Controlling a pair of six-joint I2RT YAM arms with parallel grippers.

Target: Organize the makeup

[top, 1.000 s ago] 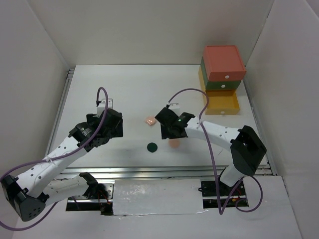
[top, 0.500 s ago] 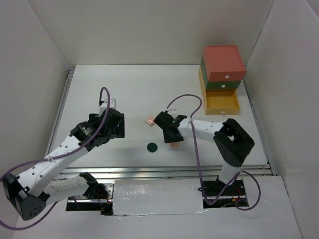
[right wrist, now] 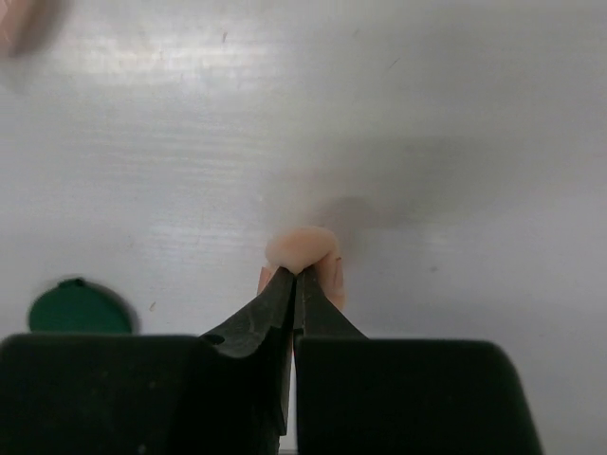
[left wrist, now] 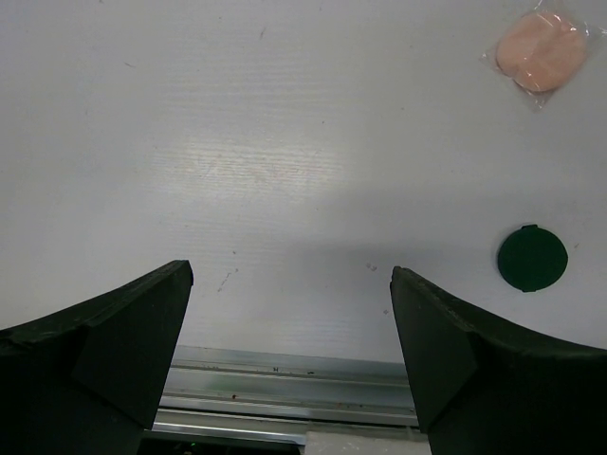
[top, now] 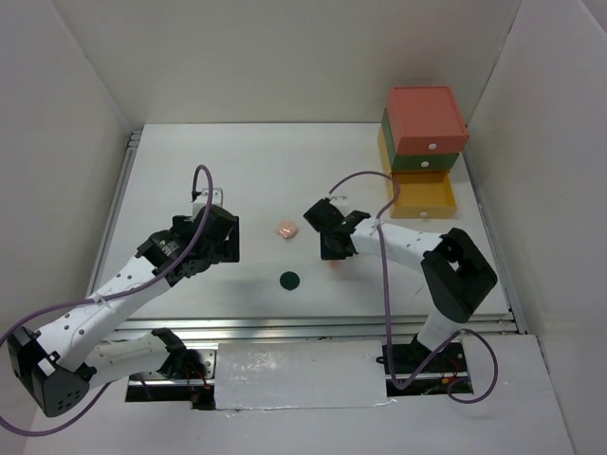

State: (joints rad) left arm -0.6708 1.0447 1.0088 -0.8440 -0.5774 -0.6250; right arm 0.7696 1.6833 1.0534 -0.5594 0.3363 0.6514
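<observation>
**Peach compact (right wrist: 302,246) pinched in the right claw (right wrist: 292,277)**

Peach plastic shows on both sides of the right claw's tips. The two fingers are pressed almost together, with only a thin slit between them, and they grip the compact by its near edge. The compact stands up from the white table (top: 190,161) rather than lying flat, and its rounded top rises just past the fingertips.

The left claw (left wrist: 289,275) is spread wide and holds nothing. It touches nothing either, and only bare table shows between its dark fingers (left wrist: 114,332).

The right wrist view alone shows the pinch. From above, the wrist covers the fingers and only a sliver of peach peeks out at its near side, at mid-table. The overhead view shows the layout instead:
- The pink compact (top: 285,230) lies just left of the right wrist.
- The green compact (top: 289,281) lies nearer the bases, apart from both claws.
- The drawer box (top: 424,142) sits at the far right corner, red over green over yellow, with the yellow drawer pulled out.

The left wrist view adds detail on the loose pieces. The pink compact is a soft round shape sealed in clear wrap, at the upper right. The green compact is a flat dark disc with a small tab on its rim, just beyond the right-hand finger. In the right wrist view the green disc appears at lower left, and a pink blur sits in the top left corner.
</observation>
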